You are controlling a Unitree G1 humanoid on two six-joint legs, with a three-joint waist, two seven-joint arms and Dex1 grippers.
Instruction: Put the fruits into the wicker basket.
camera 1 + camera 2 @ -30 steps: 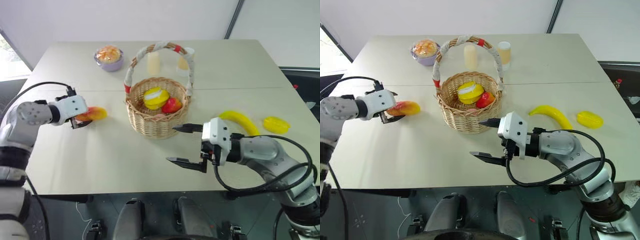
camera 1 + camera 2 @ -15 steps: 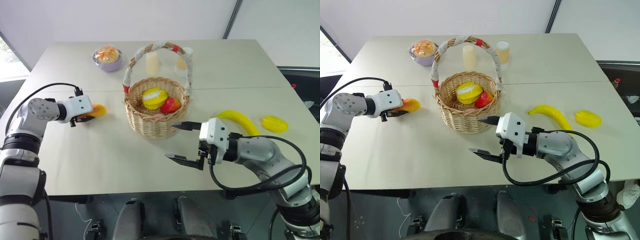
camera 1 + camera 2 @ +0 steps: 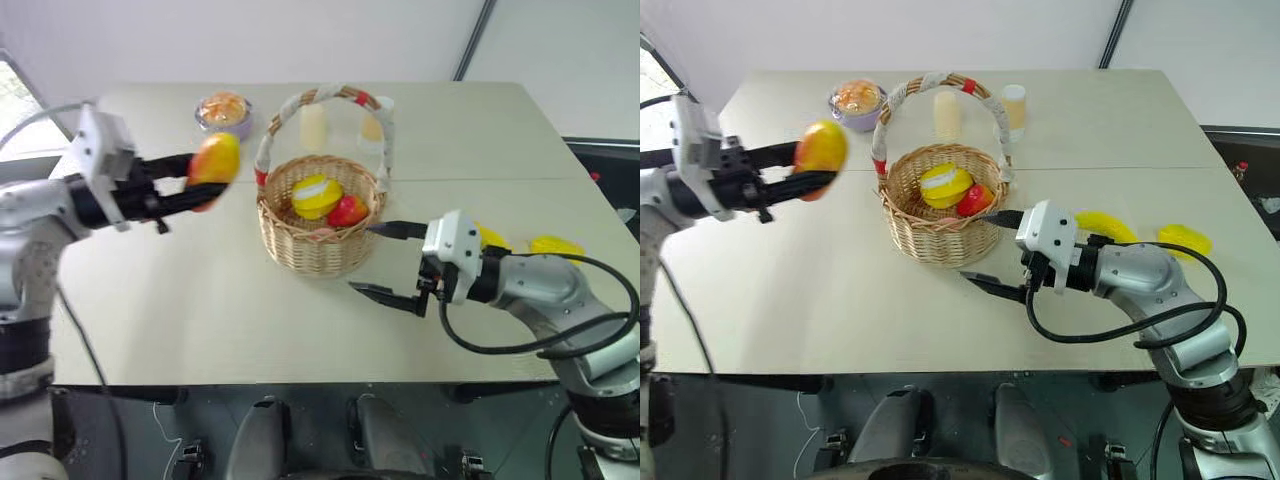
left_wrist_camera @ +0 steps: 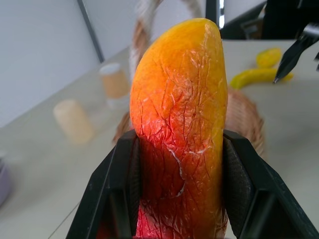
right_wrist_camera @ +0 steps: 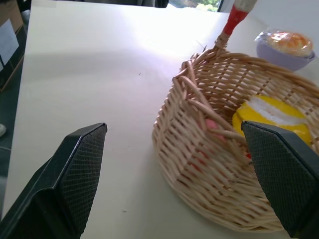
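My left wrist view shows cracked skin on the mango (image 4: 179,129) that my head views miss. The pale table (image 3: 200,300) meets a white wall. My left gripper (image 3: 195,180) clamps it beside the wicker basket (image 3: 318,240); my right gripper (image 3: 392,262) gapes empty.

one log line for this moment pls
left gripper: shut on mango, lifted | right gripper: open beside wicker basket | banana: on table

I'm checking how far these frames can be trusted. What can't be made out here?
- Banana: left eye view, mostly hidden behind the right gripper.
- Basket contents: right wrist view, wall hides the lower items.
- Cups: left wrist view, blurred behind the mango.
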